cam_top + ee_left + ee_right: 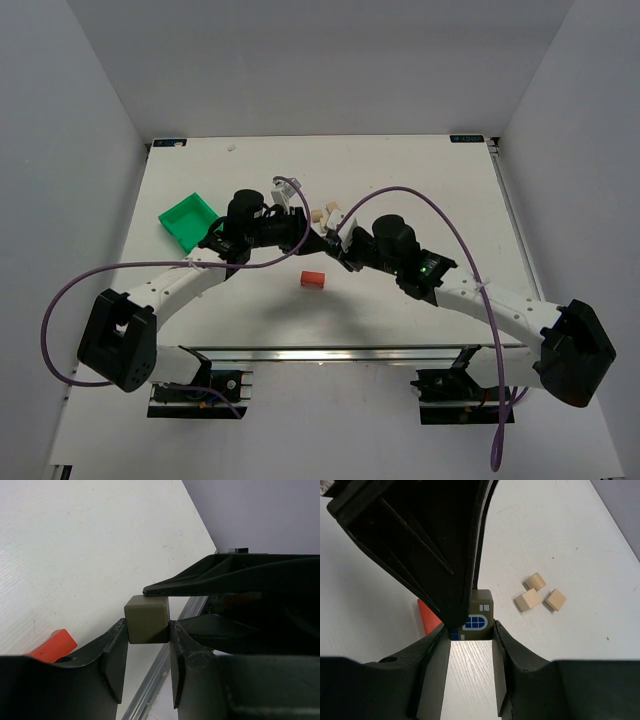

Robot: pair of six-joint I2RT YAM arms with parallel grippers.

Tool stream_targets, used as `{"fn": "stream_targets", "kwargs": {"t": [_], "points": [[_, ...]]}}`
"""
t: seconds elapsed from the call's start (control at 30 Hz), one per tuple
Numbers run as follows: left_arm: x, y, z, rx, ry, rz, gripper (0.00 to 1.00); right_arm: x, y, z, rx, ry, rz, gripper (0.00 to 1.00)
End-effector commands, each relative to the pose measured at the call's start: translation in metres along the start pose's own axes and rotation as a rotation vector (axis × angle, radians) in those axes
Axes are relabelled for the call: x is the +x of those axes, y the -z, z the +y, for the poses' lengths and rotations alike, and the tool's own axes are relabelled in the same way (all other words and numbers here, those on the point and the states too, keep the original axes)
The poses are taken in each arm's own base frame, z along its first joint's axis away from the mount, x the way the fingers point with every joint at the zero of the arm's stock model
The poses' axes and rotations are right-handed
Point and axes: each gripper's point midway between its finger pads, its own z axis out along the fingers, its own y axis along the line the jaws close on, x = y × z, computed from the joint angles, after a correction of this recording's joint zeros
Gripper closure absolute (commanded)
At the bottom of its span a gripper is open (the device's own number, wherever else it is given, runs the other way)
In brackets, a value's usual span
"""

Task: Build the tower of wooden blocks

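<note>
A grey-brown cube (146, 620) with a blue window printed on one face (481, 615) is held above the table between both grippers, which meet at the middle (327, 238). My left gripper (147, 630) is shut on it, pads on two opposite sides. My right gripper (470, 631) is opening around the same cube; one of its fingers (200, 582) lies across the cube's top. A red-orange block (313, 279) lies on the table just in front, also seen in both wrist views (52, 645) (427, 615). Two pale beige cubes (535, 595) and a cylinder lie loose behind (327, 212).
A green plastic bin (188, 220) stands at the left of the table. A purple cable (440, 215) loops over the right arm, another trails off the left arm. The table's front rail (155, 680) runs below the left gripper.
</note>
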Motion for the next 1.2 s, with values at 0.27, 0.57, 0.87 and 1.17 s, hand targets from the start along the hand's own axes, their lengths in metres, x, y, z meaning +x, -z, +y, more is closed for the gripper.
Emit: {"fn": "stream_targets", "kwargs": {"t": [0.27, 0.57, 0.87, 1.17], "points": [[-0.008, 0.013, -0.018, 0.117, -0.476, -0.026, 1.0, -0.021, 0.021, -0.003, 0.017, -0.115, 0.001, 0.18], [0.024, 0.044, -0.028, 0.236, -0.988, -0.004, 1.0, -0.021, 0.05, 0.022, -0.13, -0.134, -0.002, 0.11], [0.033, 0.048, -0.035, 0.308, -1.03, 0.028, 1.0, -0.057, 0.046, 0.057, -0.403, -0.032, -0.146, 0.11], [0.031, 0.051, -0.041, 0.321, -1.039, 0.023, 1.0, -0.06, 0.031, 0.054, -0.412, -0.01, -0.153, 0.18]]}}
